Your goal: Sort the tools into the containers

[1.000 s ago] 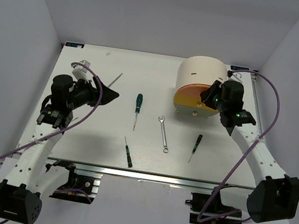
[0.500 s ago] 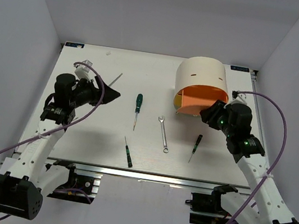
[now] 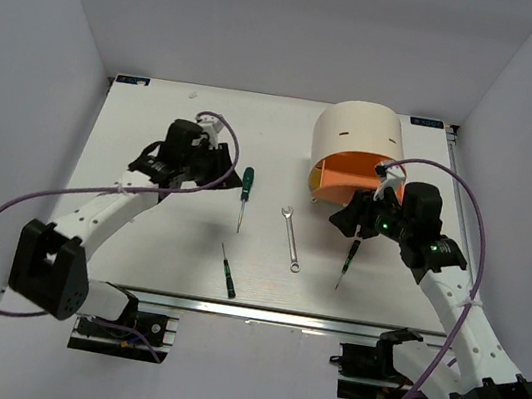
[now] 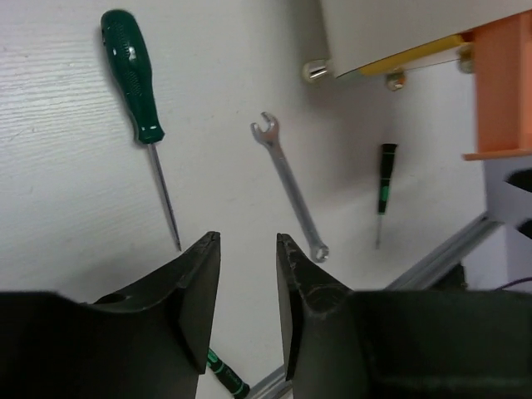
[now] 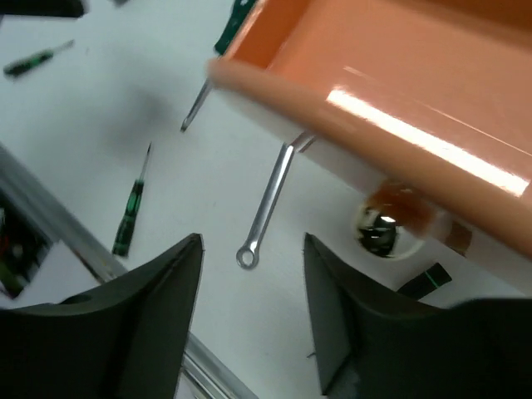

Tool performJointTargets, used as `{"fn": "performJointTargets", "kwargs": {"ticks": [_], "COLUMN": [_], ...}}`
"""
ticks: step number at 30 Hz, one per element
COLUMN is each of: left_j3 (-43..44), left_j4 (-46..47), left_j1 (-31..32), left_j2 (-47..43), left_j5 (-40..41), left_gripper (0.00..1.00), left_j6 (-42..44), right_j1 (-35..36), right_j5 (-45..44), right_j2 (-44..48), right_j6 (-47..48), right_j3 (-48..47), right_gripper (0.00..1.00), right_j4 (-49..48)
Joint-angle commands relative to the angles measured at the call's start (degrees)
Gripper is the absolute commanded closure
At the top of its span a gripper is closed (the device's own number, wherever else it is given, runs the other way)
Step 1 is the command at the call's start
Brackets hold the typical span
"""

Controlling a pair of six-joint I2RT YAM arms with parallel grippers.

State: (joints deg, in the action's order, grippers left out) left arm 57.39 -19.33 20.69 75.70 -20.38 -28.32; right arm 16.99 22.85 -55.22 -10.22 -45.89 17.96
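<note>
silver wrench (image 3: 290,237) between green screwdrivers (image 3: 246,182), near open drawer (image 3: 350,178)

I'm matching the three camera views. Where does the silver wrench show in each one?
Top external: wrench mid-table, lower left of the orange drawer.
Left wrist: wrench at centre; drawer at right edge.
Right wrist: wrench at centre, under the drawer's rim.
Shared landmark: the orange drawer.

Robotics lab test cell: white counter (image 3: 166,255) on aluminium rail frame (image 3: 258,312), enclosed by plain white walls (image 3: 51,24), left arm (image 3: 91,217) and right arm (image 3: 457,301) bolted at near edge.
</note>
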Motion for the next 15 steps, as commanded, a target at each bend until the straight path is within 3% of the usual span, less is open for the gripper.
{"fn": "performJointTargets", "kwargs": {"ticks": [1, 4, 6, 7, 10, 11, 14, 15], "left_j3": [4.3, 7.8, 10.1, 10.8, 13.2, 13.6, 15.7, 16.0], "left_j4": [-4.3, -6.4, -6.6, -7.0, -7.3, -8.3, -16.3, -19.0], "left_j1": [3.2, 5.2, 5.6, 5.6, 5.7, 5.8, 6.5, 6.6], "left_j2": [6.5, 12.7, 15.2, 17.1, 18.9, 19.3, 19.2, 18.4], "left_j5": [9.0, 15.2, 17.0, 18.4, 19.1, 18.9, 22.9, 24.1], "left_gripper": [0.58, 0.46, 0.40, 0.38, 0.36, 0.37, 0.58, 0.68], "left_j6": [3.1, 3.9, 4.4, 4.8, 5.9, 6.0, 3.5, 2.1], "right_j1": [0.1, 0.1, 0.1, 0.1, 0.1, 0.1, 0.1, 0.1], "right_j5": [11.6, 15.8, 15.6, 15.7, 17.7, 20.0, 26.2, 26.7], "right_j2": [0.8, 2.1, 3.2, 3.5, 4.0, 4.0, 4.1, 4.1], "right_j6": [13.7, 19.8, 23.3, 24.0, 29.1, 31.1, 48.1, 58.5], "right_j3": [-3.3, -3.7, -3.4, -3.4, -3.9, -4.6, -6.3, -6.7], "right_gripper": [0.46, 0.47, 0.41, 0.33, 0.26, 0.25, 0.28, 0.30], "right_j4": [3.6, 7.3, 8.5, 8.8, 12.6, 14.3, 25.1, 27.9]}}
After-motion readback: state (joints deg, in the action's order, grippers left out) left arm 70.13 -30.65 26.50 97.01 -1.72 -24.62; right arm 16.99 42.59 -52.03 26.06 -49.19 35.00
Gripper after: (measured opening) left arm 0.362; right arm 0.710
